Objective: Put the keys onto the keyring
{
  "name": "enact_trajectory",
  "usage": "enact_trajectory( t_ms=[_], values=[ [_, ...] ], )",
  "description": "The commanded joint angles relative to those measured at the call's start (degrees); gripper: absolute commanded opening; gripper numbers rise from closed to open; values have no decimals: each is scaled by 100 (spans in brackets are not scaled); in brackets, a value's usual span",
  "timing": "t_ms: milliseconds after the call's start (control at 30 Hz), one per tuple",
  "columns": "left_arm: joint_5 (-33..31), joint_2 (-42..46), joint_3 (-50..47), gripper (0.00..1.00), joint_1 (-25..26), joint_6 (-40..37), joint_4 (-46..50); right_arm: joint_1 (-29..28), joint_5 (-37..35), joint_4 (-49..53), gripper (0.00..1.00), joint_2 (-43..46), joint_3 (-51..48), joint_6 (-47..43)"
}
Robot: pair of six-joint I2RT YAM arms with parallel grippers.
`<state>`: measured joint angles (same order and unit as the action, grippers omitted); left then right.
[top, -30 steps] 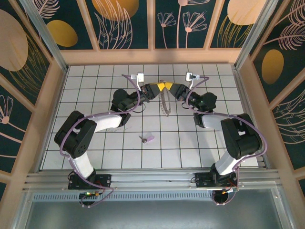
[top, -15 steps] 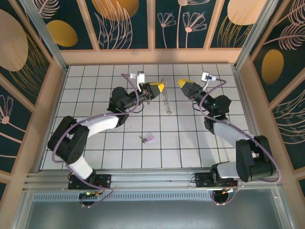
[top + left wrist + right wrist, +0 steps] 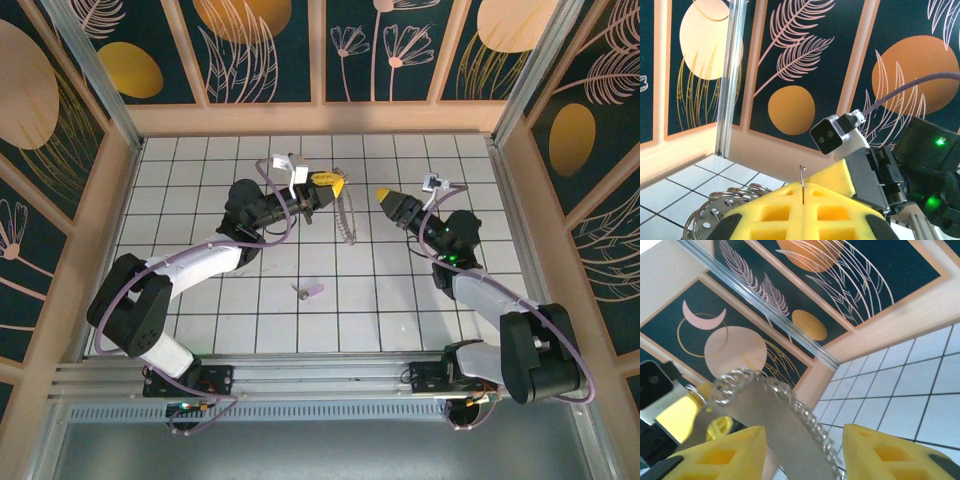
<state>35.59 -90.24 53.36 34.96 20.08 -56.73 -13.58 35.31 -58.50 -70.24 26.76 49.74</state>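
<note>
We see a white tiled tabletop (image 3: pixel 400 300), its squares ruled by dark grid lines, boxed in on three sides by a pale wooden frame (image 3: pixel 320 118). The frame holds dark teal panels (image 3: pixel 380 45) printed with pink line-drawn flowers, feathery leaves and orange ovals (image 3: pixel 130 68). Two aluminium posts (image 3: pixel 95 75) rise slantwise at the far corners. Along the near edge runs an aluminium rail (image 3: pixel 320 372), with a slotted strip (image 3: pixel 300 412) and a plain grey metal sheet (image 3: pixel 320 450) below it. From the left wrist we see a leaf print (image 3: pixel 800 45) above an orange disc (image 3: pixel 791 110); from the right wrist, a pale pink disc (image 3: pixel 735 352).
</note>
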Motion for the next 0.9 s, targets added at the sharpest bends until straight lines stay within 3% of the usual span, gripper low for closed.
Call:
enact_trajectory(
  t_ms=[0, 867],
  values=[
    [79, 251, -75, 0, 35, -487, -258, 25, -110, 5, 45, 189, -142, -203],
    [89, 472, -747, 0, 40, -2192, -886, 36, -112, 234, 44, 176, -224, -370]
  ],
)
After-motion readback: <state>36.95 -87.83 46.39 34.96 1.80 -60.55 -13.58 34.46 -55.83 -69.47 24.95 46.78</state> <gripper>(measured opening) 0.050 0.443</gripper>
